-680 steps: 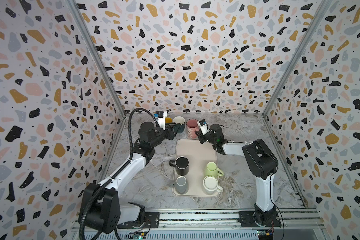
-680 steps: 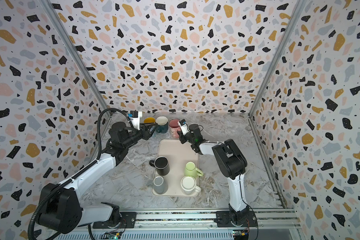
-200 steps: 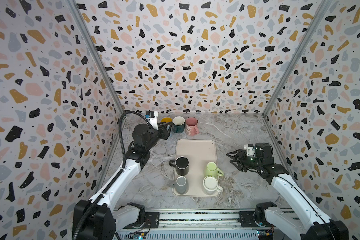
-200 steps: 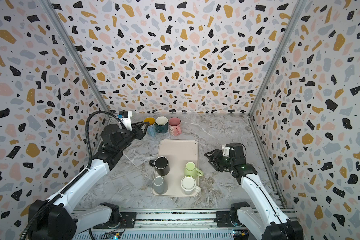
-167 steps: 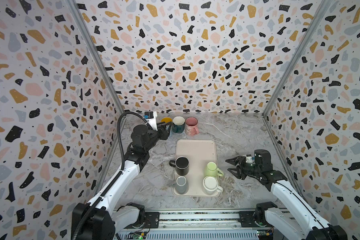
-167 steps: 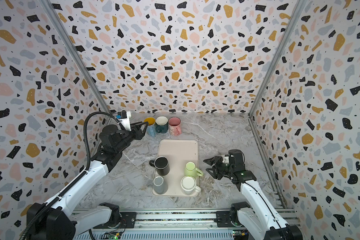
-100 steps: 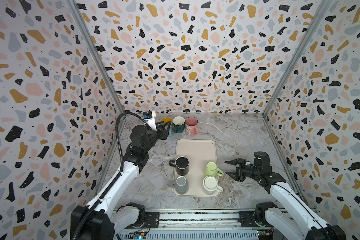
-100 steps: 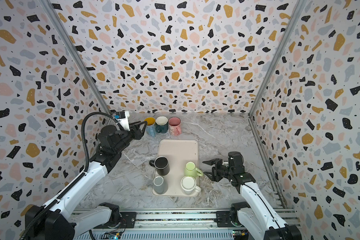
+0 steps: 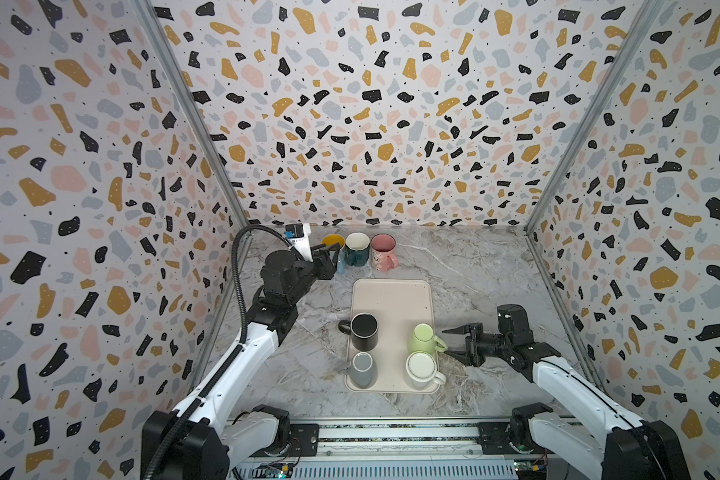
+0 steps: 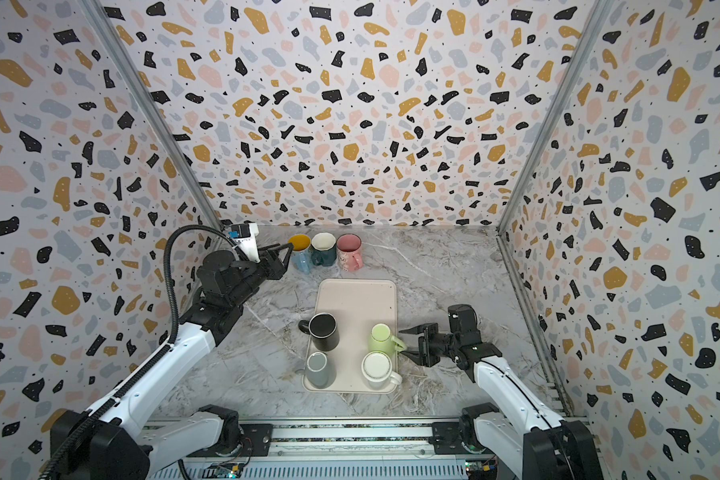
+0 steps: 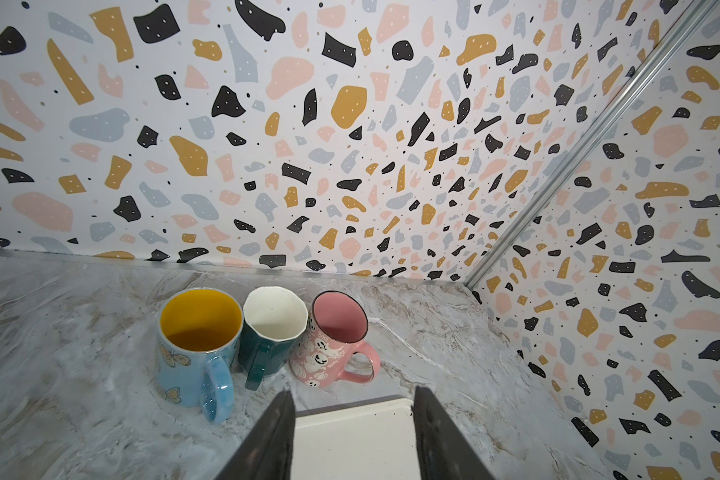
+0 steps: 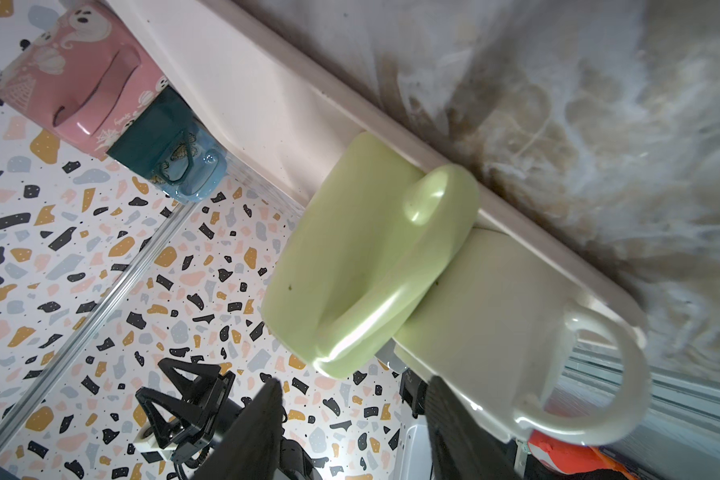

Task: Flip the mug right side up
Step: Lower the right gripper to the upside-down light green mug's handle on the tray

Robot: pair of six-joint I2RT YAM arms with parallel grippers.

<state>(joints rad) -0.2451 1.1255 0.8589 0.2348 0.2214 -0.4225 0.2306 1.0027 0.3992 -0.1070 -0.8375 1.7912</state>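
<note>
Jaws of the right hand (image 9: 446, 342) stand apart, empty; the upside-down green mug (image 9: 422, 337) sits just ahead on the tray (image 9: 391, 299), handle (image 9: 440, 343) toward it. The handle should be centred, clamped and lifted clear of the cream mug (image 9: 421, 368) before being rolled; the left hand (image 9: 336, 255) is open, empty.

Green mug (image 12: 350, 257): glazed ceramic, glossy, smooth. Cream mug (image 12: 495, 311): same glaze, glossy. Pink mug (image 11: 329, 353): glossy w/ printed pattern. Tray (image 9: 391, 299): beige, prob. plastic, matt, smooth. Tabletop (image 9: 474, 270): marble-look, smooth, sl. sheen. Walls (image 9: 350, 104): matt terrazzo print. Corner posts (image 11: 591, 137): bare metal.
</note>
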